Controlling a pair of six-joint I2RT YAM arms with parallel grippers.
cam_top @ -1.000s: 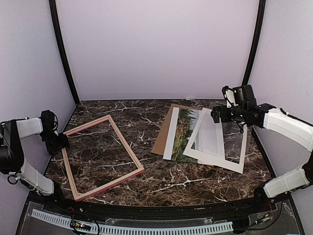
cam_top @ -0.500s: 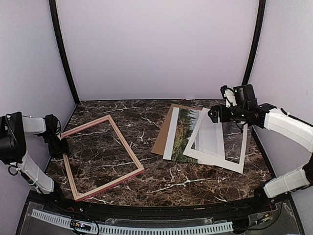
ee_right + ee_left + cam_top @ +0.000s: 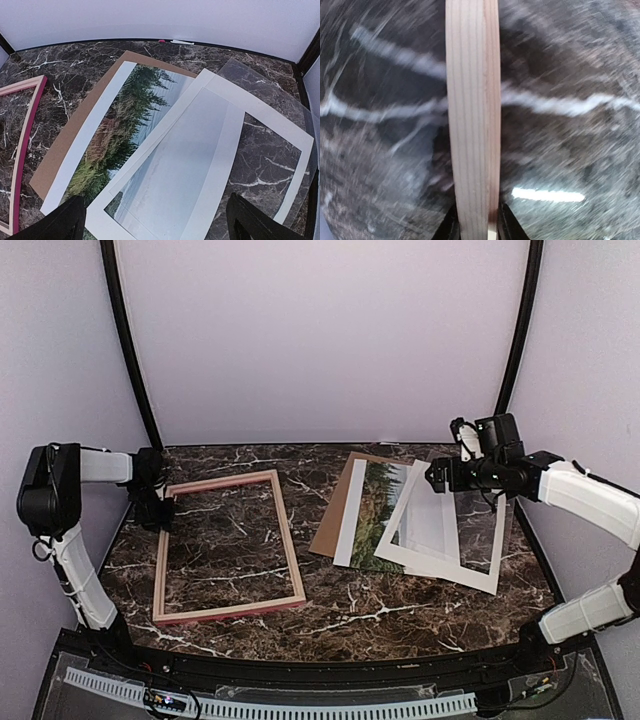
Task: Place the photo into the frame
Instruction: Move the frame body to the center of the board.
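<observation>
Marble table [image 3: 400, 612], lilac walls [image 3: 320, 340] | my left gripper [image 3: 476, 225] clamps the frame [image 3: 472, 100] | right gripper [image 3: 156, 197] spread wide near photo [image 3: 125, 115]

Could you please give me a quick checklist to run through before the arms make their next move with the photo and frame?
1. Left hand grips the frame: ok, a rail sits between its fingers.
2. Frame flat on the table, nothing inside its opening: ok.
3. Right hand open and holding nothing: ok, it hovers over the white mat.
4. Photo face up: ok.
5. Photo free to lift: not ok, the mat lies over part of it.
6. Clear sheet above or below the mat: cannot tell.
</observation>
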